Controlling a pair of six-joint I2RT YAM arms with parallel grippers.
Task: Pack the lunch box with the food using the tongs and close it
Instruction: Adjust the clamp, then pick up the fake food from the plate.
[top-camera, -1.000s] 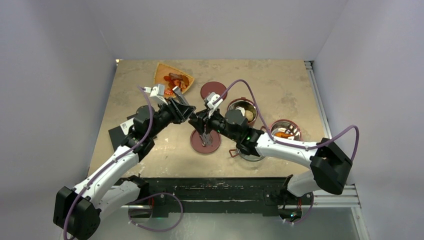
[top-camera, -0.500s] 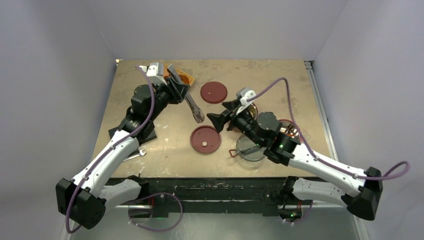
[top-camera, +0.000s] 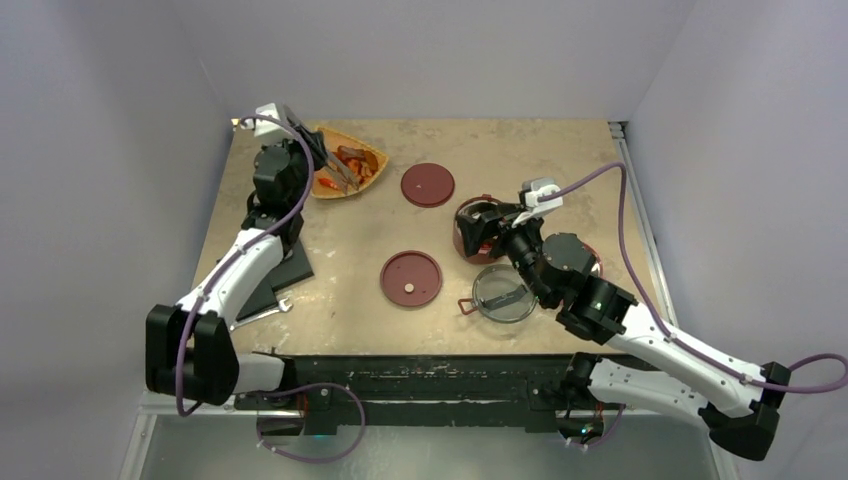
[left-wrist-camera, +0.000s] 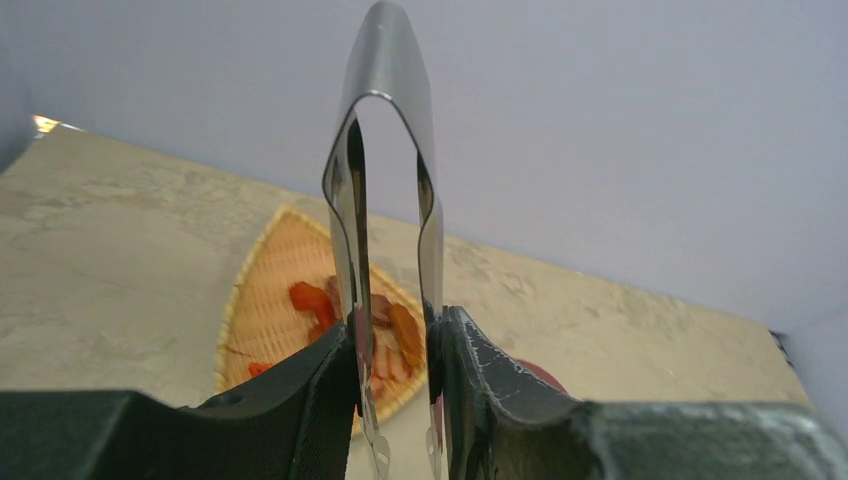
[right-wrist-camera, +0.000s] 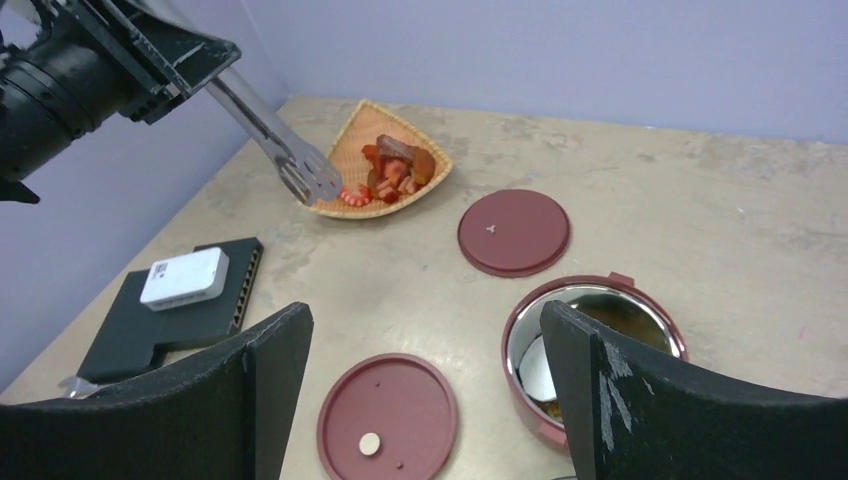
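Change: left gripper has swung the tongs out from table centre | Tongs: pinched narrow in its jaws, tips apparently empty | Food: just beyond tips, on orange tray | Right gripper: now spread wide, empty, over lunch box bowl, well right of tongs | Reading: next pick-up beginning.

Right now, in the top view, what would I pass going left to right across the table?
black block → tray → far red lid → bowl
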